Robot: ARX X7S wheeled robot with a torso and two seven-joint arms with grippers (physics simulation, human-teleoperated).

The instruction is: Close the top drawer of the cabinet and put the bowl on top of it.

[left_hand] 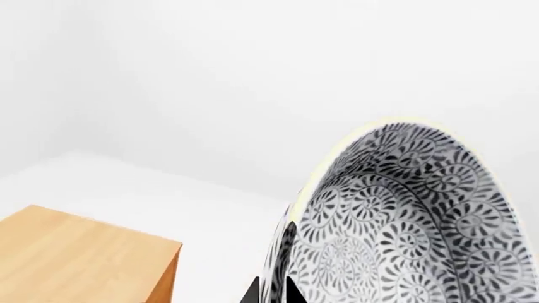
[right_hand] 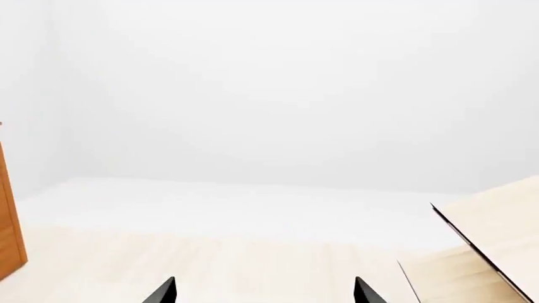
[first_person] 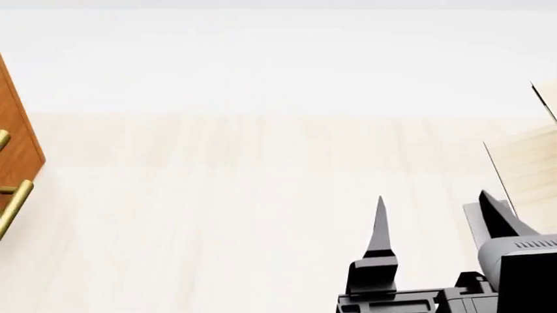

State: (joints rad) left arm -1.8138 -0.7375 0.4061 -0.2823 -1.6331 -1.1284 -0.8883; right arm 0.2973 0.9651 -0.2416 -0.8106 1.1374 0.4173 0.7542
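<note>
In the left wrist view the bowl (left_hand: 404, 221), white with a dense grey floral pattern, fills the right side, tilted on edge. My left gripper (left_hand: 274, 293) is shut on its rim, one black fingertip on each side of the wall. An orange-brown cabinet top (left_hand: 76, 259) lies beyond and to one side of the bowl. The head view shows only a strip of the cabinet (first_person: 15, 130) at the far left with two brass handles (first_person: 15, 203). The top drawer cannot be told apart there, nor whether it is shut. My right gripper (first_person: 435, 225) stands open over the floor, holding nothing.
A pale light-wood structure (first_person: 531, 163) stands at the right edge of the head view, close to my right gripper, and shows again in the right wrist view (right_hand: 493, 240). Pale floor (first_person: 244, 195) stretches between it and the cabinet. A white wall closes the back.
</note>
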